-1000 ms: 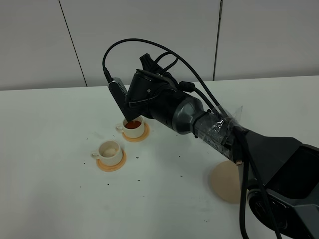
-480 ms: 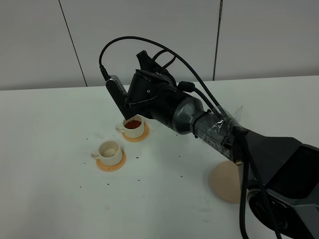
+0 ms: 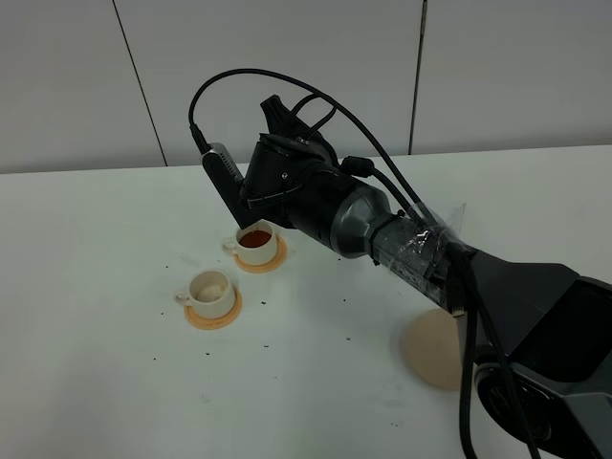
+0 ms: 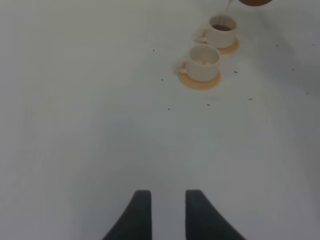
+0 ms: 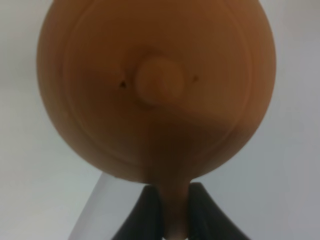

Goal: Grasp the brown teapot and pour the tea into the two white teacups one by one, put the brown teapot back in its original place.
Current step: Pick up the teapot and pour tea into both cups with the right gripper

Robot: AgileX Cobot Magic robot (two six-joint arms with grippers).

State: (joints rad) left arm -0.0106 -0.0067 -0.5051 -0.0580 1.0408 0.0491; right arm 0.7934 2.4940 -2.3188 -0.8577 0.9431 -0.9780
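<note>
My right gripper [image 5: 175, 212] is shut on the loop handle of the brown teapot [image 5: 159, 80], which fills the right wrist view, lid towards the camera. In the high view the right arm [image 3: 306, 191] reaches across to the left and hides the teapot, held tilted just above the far white teacup [image 3: 255, 240], which holds dark tea [image 4: 221, 27]. A thin stream [image 4: 229, 7] falls from the teapot's edge [image 4: 255, 1]. The near white teacup [image 3: 209, 288] holds no tea; it also shows in the left wrist view [image 4: 204, 61]. My left gripper [image 4: 164, 216] is open and empty, well short of the cups.
Each cup stands on a small orange coaster [image 3: 216, 316]. The pale tan disc coaster [image 3: 432, 352] lies bare at the right, partly behind the right arm's forearm. Small dark specks dot the white table [image 3: 96, 249]. A grey wall stands behind.
The right arm's wrist has barely moved and stays over the far cup. The cups and coasters have not moved.
</note>
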